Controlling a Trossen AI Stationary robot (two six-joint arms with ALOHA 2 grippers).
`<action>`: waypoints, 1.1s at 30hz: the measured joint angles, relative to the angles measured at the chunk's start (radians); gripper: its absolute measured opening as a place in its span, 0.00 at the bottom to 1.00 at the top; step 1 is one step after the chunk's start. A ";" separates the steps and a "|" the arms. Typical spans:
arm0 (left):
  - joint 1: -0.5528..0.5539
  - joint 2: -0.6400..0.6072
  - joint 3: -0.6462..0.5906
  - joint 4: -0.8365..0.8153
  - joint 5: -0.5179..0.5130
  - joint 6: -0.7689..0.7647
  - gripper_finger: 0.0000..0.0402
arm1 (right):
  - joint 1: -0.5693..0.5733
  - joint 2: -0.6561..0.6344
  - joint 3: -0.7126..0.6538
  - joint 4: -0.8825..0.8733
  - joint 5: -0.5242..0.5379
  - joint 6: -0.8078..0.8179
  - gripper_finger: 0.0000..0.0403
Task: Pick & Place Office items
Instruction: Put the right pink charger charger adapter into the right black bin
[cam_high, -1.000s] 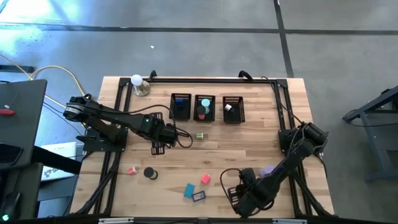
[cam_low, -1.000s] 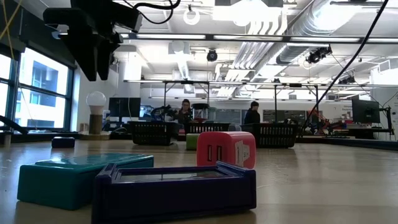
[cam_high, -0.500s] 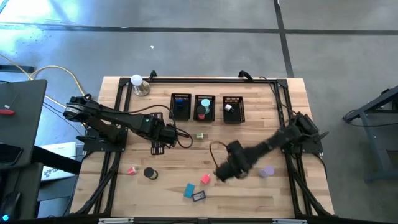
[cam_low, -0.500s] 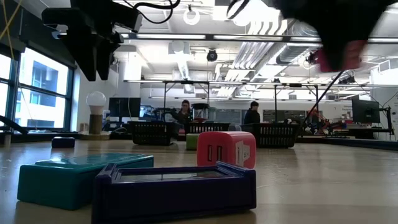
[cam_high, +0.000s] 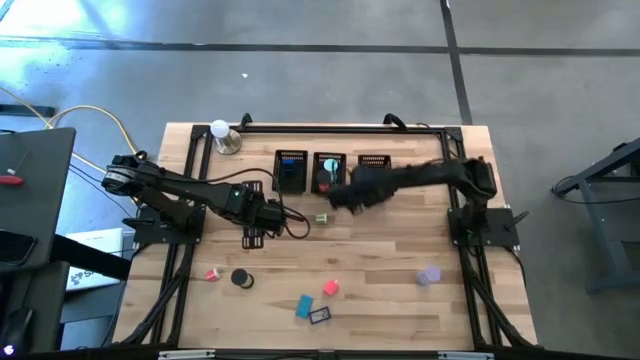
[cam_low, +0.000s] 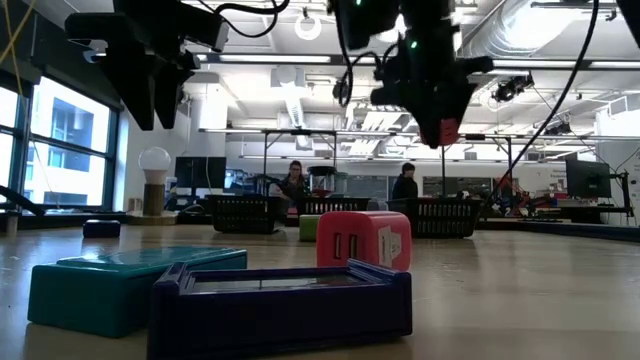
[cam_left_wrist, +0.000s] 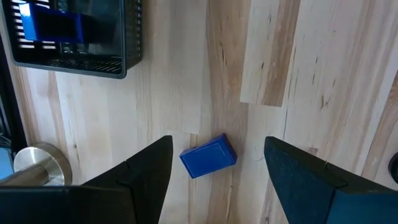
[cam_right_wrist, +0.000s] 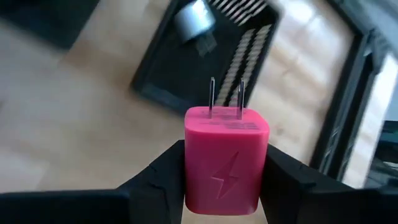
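Note:
My right gripper (cam_right_wrist: 225, 186) is shut on a pink wall charger (cam_right_wrist: 225, 155) and hovers near the middle mesh bin (cam_high: 328, 172); it also shows high up in the low view (cam_low: 440, 128). My left gripper (cam_left_wrist: 214, 180) is open and hangs above the table (cam_high: 255, 228), with a blue block (cam_left_wrist: 208, 155) lying flat on the wood below, between its fingers. Lying on the table are a pink piece (cam_high: 212, 273), a black roll (cam_high: 241, 279), a teal block (cam_high: 304, 306), a dark framed piece (cam_high: 320, 316), a pink cube (cam_high: 330, 288), a purple piece (cam_high: 429, 274) and a small green piece (cam_high: 322, 218). My right gripper pinches the pink charger's body (cam_right_wrist: 193, 168) between its two fingers (cam_right_wrist: 163, 180), one on each of two opposite sides. The two metal prongs (cam_right_wrist: 225, 96) point away from the gripper. The charger is lifted clear of the table.
Three black mesh bins (cam_high: 290, 170) stand in a row along the far side; the left one holds a blue item (cam_left_wrist: 56, 25), the right one (cam_high: 374, 170) a small pale item. A white ball on a metal base (cam_high: 224, 135) stands at the far left. A black frame (cam_high: 440, 135) edges the table.
My right arm has swung from the table's near edge up and toward the far side, carrying the pink charger, and now reaches over to the bins. The left arm and the pieces on the table have stayed where they were.

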 joint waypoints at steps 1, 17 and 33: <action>0.000 0.000 0.000 0.000 0.000 0.000 0.61 | -0.029 0.000 0.000 0.001 0.018 -0.015 0.36; 0.000 0.000 -0.094 -0.031 0.000 -0.005 0.61 | -0.281 0.013 0.000 0.206 0.044 -0.125 0.37; 0.000 -0.091 -0.095 -0.071 0.000 -0.054 0.61 | -0.309 0.153 -0.019 0.172 0.018 -0.074 0.37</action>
